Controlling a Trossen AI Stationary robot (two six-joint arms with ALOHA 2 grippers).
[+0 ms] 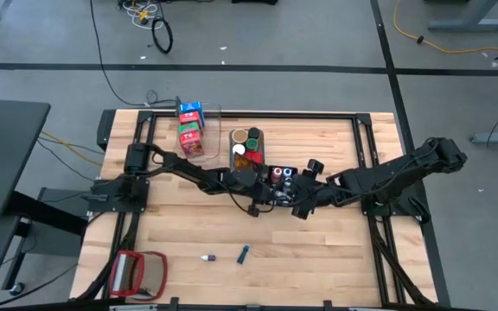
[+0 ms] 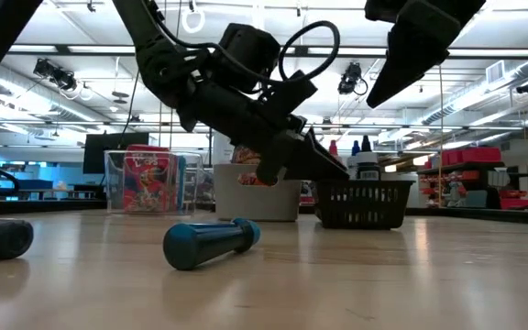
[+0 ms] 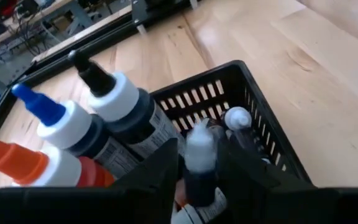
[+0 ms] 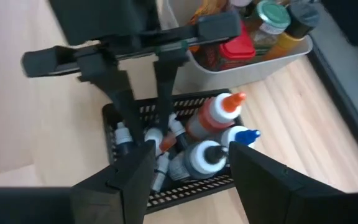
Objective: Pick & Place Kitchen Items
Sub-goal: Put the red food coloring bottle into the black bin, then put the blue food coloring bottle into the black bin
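— What colours sit in the black slatted basket (image 4: 185, 186)?
— Bottles with an orange cap (image 4: 235, 99), a blue cap (image 4: 248, 134) and a black cap (image 3: 92, 71), all white-collared.
— And on the pale wood tabletop (image 1: 318, 250)?
— A blue bottle (image 2: 211, 243) at six o'clock; a red-framed object (image 1: 139, 272) at seven.
— The cartons (image 1: 191, 130)?
— Blue, red and green.
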